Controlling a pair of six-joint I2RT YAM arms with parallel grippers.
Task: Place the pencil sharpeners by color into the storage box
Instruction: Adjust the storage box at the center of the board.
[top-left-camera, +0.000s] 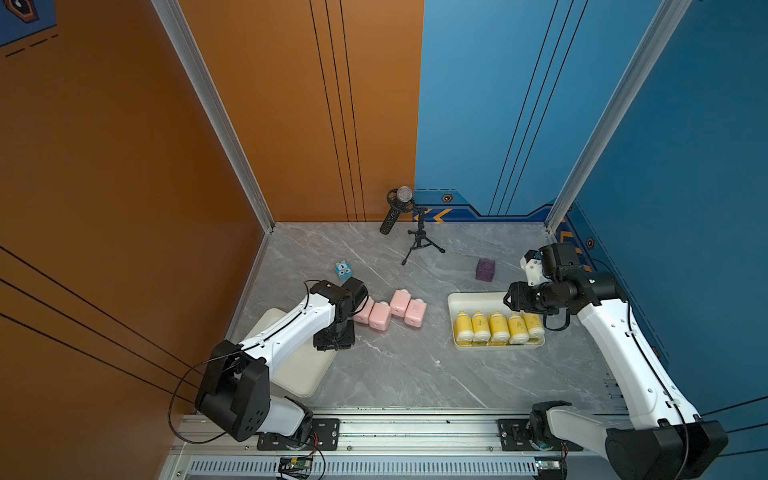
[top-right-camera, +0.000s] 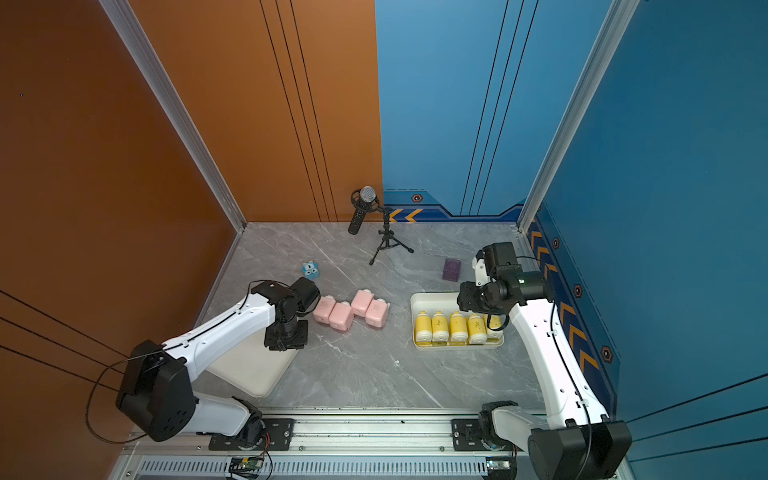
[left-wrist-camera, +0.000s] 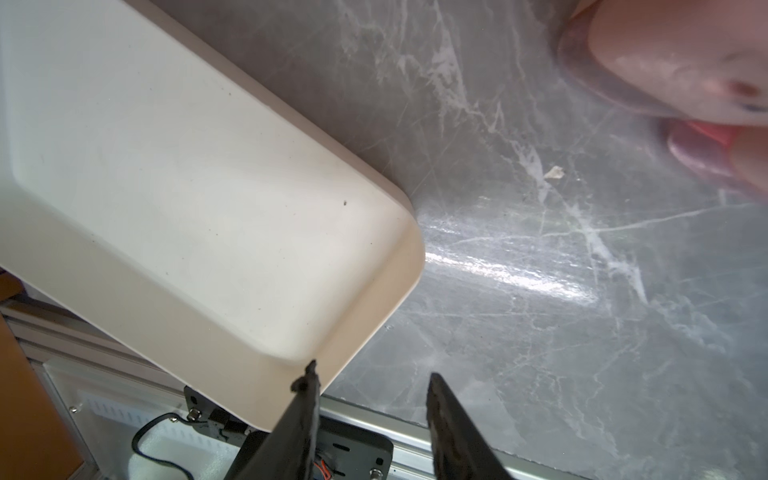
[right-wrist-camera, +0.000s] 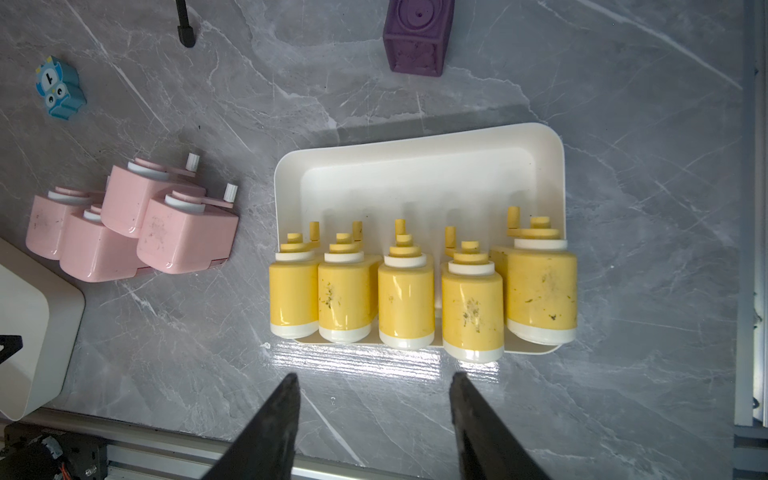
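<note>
Several pink pencil sharpeners (top-left-camera: 390, 311) lie in a cluster on the grey table, also seen in the right wrist view (right-wrist-camera: 133, 224). Several yellow pencil sharpeners (top-left-camera: 498, 326) stand in a row along the near side of the right cream storage box (top-left-camera: 473, 300). A second cream box (top-left-camera: 299, 370) at the left holds nothing. My left gripper (left-wrist-camera: 370, 374) hangs open over that box's corner, just left of the pink cluster, with nothing between its fingers. My right gripper (right-wrist-camera: 374, 378) hovers open above the right box, holding nothing.
A small blue cube with cartoon eyes (top-left-camera: 343, 270) and a dark purple cube (top-left-camera: 485, 269) sit farther back. A microphone on a tripod (top-left-camera: 417, 232) stands near the back wall. A metal rail (top-left-camera: 415, 428) runs along the table's front edge.
</note>
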